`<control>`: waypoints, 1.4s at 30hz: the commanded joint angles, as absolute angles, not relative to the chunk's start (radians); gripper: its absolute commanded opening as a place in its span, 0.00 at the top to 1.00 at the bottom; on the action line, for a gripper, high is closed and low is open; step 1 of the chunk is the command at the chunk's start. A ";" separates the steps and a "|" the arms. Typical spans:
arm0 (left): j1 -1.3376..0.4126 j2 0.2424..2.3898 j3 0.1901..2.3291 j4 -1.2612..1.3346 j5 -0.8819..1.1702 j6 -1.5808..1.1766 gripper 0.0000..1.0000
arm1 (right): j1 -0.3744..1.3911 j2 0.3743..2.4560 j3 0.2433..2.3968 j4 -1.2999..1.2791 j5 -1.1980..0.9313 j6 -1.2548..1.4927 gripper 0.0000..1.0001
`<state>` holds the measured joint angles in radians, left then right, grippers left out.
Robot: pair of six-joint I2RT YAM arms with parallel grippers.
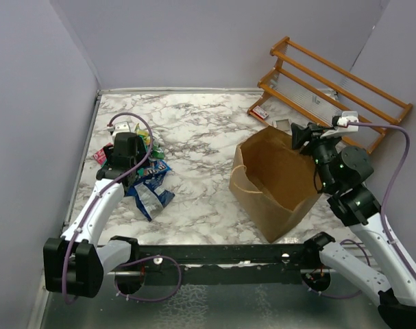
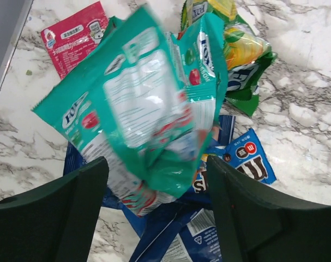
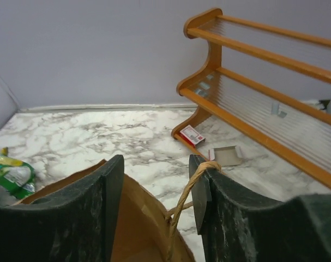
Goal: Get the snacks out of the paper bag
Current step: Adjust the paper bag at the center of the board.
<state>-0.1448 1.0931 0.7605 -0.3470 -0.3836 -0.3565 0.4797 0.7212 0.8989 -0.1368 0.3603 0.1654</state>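
The bag (image 1: 276,179) stands on the right half of the marble table (image 1: 194,130), a boxy shell of creased brown kraft paper with its mouth gaping upward. The right gripper (image 3: 156,164) hangs over the bag's far rim with its two dark, matte fingers parted. Veined marble shows through the gap, and nothing is pinched. A thin twisted-paper handle (image 3: 181,199) loops up from the rim and lies against the inner face of one finger (whether it only touches or catches there is hard to tell).

The snacks (image 1: 142,179) lie in a loose heap on the left side of the table, near the wall and well apart from the bag. The left gripper (image 2: 157,164) hovers just above the heap, its blunt black fingers spread wide. Between them is a teal packet (image 2: 149,109) of glossy, crinkled foil with white and red print, smeared by motion; neither finger visibly presses it. Under it lie blue packets (image 2: 247,161), flat and shiny, one with a brown "m" print. A yellow-green packet (image 2: 241,49) lies crumpled beyond the teal one. A small flat red-pink packet (image 2: 72,41) lies at the heap's edge, toward the wall.

Behind the bag, a rack (image 1: 331,86) of orange-brown wooden rails with fine pale slats between them stands at the far right corner. By its foot lie a small red box (image 3: 191,135) and a grey card (image 3: 225,155).
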 commanded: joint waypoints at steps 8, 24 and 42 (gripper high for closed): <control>-0.140 0.989 0.907 -0.309 -0.203 -0.340 0.10 | 0.484 0.637 1.039 -0.244 0.263 0.165 0.00; -0.141 0.887 1.108 -0.267 0.083 -0.326 0.01 | 0.484 0.624 1.030 -0.204 0.270 0.136 0.08; -0.144 0.878 0.960 -0.180 0.176 -0.404 0.00 | 0.485 0.739 1.134 -0.078 0.013 0.329 0.21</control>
